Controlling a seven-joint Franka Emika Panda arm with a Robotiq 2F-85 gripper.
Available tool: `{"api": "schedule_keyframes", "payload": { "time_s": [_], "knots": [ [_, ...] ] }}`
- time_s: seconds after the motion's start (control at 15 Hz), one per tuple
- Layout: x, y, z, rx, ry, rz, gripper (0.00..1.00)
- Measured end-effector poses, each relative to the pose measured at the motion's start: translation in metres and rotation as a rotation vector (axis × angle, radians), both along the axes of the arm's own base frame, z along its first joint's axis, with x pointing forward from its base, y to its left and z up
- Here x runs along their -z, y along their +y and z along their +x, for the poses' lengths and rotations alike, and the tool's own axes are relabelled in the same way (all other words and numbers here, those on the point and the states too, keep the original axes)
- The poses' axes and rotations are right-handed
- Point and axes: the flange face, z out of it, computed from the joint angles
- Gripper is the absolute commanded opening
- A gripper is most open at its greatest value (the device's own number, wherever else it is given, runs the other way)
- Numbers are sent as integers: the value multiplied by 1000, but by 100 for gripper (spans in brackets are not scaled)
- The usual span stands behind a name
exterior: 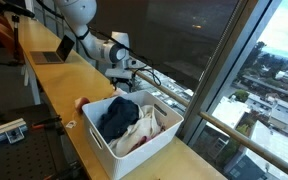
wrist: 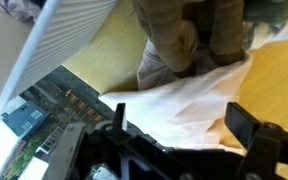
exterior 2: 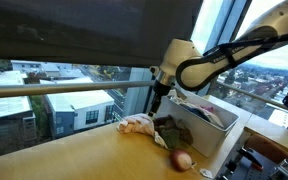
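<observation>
My jaws stood wide apart and gripped nothing, hanging just above a crumpled white cloth (wrist: 189, 95) that lay soft and creased on the smooth yellow wooden worktop (wrist: 99, 55). A wrinkled olive garment (wrist: 179, 40) touched its far edge. Beside the heap stood a boxy white plastic bin (exterior 2: 216, 132) full of clothes. My arm (exterior 2: 224, 55) reached down beside the bin, its wrist turned down toward the worktop.

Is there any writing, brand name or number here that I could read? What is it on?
Yes, the white lettering on the arm's black band looks like "FRANKA EMIKA". The white basket, the laptop, the gripper and the clothes under it show no legible word, label or number. All three views are too small and blurred to tell whether any other fine print is there.
</observation>
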Motion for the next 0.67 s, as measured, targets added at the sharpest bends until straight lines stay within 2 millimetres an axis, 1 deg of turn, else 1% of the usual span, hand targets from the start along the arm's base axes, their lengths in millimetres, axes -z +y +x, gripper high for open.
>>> {"api": "schedule_keyframes", "payload": {
  "time_s": [0.2,0.47,0.53,0.6,0.67],
  "knots": [
    [21,7,7,20,21,33,100],
    [60,4,9,54,67,56,100],
    [71,3,8,64,82,62,75],
    [81,2,6,72,97,69,72],
    [90,3,3,80,113,77,66]
  ]
}}
